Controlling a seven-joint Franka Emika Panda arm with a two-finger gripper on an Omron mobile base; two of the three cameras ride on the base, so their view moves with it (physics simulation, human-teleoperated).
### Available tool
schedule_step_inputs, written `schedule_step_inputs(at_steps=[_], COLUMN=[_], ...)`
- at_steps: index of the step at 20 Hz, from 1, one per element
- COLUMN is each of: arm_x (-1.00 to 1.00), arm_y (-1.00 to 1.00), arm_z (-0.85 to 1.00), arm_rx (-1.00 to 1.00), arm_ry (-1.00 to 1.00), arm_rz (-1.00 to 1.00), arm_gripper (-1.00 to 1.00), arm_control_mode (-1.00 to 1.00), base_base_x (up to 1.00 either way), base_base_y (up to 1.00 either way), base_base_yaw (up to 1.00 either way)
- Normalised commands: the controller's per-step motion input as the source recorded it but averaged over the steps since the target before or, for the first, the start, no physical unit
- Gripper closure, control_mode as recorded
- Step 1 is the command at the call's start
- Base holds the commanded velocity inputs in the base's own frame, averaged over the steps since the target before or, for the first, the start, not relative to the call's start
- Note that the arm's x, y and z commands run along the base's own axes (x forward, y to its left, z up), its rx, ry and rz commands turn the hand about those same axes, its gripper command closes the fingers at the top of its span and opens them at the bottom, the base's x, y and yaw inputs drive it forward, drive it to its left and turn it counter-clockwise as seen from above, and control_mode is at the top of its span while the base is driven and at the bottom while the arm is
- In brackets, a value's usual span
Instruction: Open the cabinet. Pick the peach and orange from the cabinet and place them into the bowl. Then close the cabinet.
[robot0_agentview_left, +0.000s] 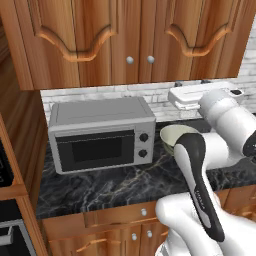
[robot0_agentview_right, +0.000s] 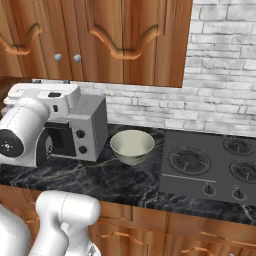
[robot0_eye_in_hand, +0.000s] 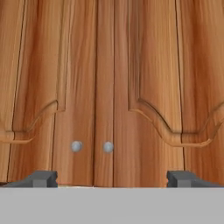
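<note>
The cabinet (robot0_agentview_left: 125, 40) hangs above the counter with both arched doors shut, and it spans the top of the right base view too (robot0_agentview_right: 100, 35). In the hand view its two round silver knobs (robot0_eye_in_hand: 76, 146) sit side by side at the door seam. My gripper (robot0_eye_in_hand: 112, 179) is open, its two dark tips wide apart below the knobs and short of the doors, holding nothing. The pale bowl (robot0_agentview_left: 170, 142) stands empty on the dark counter, right of the microwave (robot0_agentview_right: 131, 152). The peach and the orange are hidden behind the shut doors.
A grey microwave (robot0_agentview_left: 100, 132) stands on the marble counter under the cabinet. A black gas stove (robot0_agentview_right: 210, 165) lies right of the bowl. White brick wall (robot0_agentview_right: 225, 75) runs behind. Low wooden drawers (robot0_agentview_left: 115, 215) front the counter.
</note>
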Motion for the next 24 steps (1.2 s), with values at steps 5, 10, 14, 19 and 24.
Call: schedule_step_inputs(at_steps=[5, 10, 14, 19, 24], arm_x=[0.43, 0.69, 0.75, 0.73, 0.61], arm_y=[0.27, 0.08, 0.06, 0.07, 0.06], arm_z=[0.17, 0.0, 0.0, 0.0, 0.02], arm_rx=[0.0, 0.0, 0.0, 0.0, 0.0], arm_ry=[-0.02, 0.12, 0.09, 0.07, 0.01], arm_rz=[-0.02, -0.05, -0.03, -0.01, 0.0], arm_gripper=[-1.0, -1.0, -1.0, -1.0, -1.0], arm_control_mode=[-1.0, -1.0, -1.0, -1.0, -1.0], base_base_x=[0.0, 0.0, 0.0, 0.0, 0.0], base_base_y=[0.0, 0.0, 0.0, 0.0, 0.0], base_base_yaw=[0.0, 0.0, 0.0, 0.0, 0.0])
